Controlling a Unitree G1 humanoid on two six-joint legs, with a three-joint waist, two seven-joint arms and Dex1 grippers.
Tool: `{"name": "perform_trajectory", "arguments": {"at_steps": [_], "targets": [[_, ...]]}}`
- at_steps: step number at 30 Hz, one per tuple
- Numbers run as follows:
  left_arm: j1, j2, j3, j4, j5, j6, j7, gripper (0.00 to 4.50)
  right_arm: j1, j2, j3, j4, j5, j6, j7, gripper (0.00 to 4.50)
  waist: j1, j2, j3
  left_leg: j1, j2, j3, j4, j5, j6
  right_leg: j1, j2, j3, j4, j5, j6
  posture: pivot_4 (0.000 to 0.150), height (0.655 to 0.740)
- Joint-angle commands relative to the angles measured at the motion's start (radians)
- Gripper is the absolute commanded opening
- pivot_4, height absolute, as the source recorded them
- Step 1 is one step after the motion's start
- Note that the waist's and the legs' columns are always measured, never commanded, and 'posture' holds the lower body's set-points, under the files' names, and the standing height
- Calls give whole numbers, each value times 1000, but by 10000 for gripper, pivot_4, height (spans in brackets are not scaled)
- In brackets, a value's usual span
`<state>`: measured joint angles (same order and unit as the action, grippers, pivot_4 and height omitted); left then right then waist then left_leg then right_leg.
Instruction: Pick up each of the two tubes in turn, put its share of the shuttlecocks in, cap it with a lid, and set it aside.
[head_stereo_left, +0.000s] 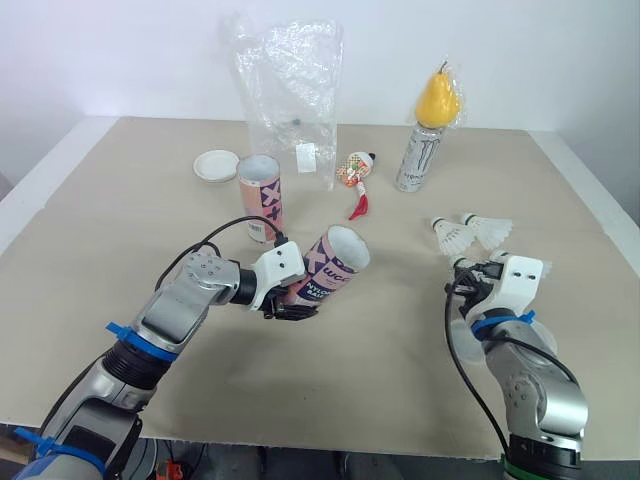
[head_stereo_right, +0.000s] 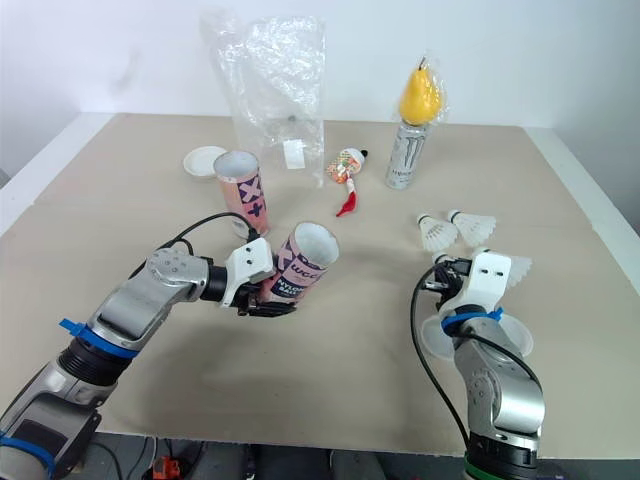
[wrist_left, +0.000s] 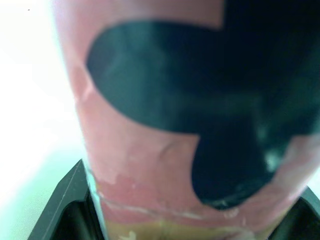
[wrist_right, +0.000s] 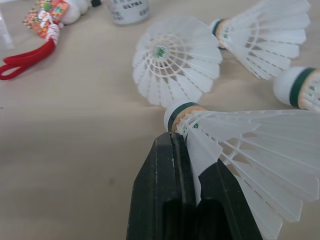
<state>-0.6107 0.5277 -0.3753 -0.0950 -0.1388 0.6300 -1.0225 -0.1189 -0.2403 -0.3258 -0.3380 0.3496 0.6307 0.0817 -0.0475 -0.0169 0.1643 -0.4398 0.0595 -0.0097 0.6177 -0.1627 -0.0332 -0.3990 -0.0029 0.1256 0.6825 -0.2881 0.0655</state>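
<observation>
One tilted tube (head_stereo_left: 338, 260) held by left end effector (head_stereo_left: 292, 308).

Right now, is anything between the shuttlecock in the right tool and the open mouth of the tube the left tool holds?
Nothing visible. Bare table separates the shuttlecock in the right tool from the uncapped tube in the left tool.

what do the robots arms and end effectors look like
The left arm and right arm are silver-grey metal with rounded joints, blue tape bands and a looping black cable. Each wrist carries a white housing. The left end effector and right end effector each have two flat black fingers.
</observation>
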Motion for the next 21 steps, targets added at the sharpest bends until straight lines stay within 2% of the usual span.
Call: {"name": "perform_trajectory", "arguments": {"at_steps": [1,4,8,12,16,21], "targets": [[14,8,-5,12,7,12,5,29896,0,-87,14,-154,0,15,46,754,0,0,0,0,0,0,0,0,0,0,0,0,0,0,0,1500,7400],[11,9,-8,17,3,7,-4,29896,-42,-243,35,-235,24,18,189,754,0,3,1,0,0,0,0,0,0,0,0,1,0,0,0,1500,7400],[-1,8,-15,34,6,-10,-20,29896,-127,-513,29,-259,70,-18,446,754,0,2,2,1,-1,0,1,0,0,1,0,1,0,0,1,1500,7400],[-9,4,-19,49,7,-20,-29,29896,-252,-676,50,-238,127,-109,665,754,0,2,2,1,-1,0,1,0,0,2,0,0,-1,0,1,1500,7400],[-17,-9,-26,66,13,-33,-35,29896,-430,-715,188,-197,129,-210,841,754,0,2,2,1,-1,0,1,0,0,2,0,0,-1,0,1,1500,7400],[-14,-20,-26,63,8,-30,-34,29896,-485,-771,347,-129,10,-439,1083,754,4,0,3,-1,-3,0,2,0,0,2,-2,1,-2,-1,3,1500,7400]]}}
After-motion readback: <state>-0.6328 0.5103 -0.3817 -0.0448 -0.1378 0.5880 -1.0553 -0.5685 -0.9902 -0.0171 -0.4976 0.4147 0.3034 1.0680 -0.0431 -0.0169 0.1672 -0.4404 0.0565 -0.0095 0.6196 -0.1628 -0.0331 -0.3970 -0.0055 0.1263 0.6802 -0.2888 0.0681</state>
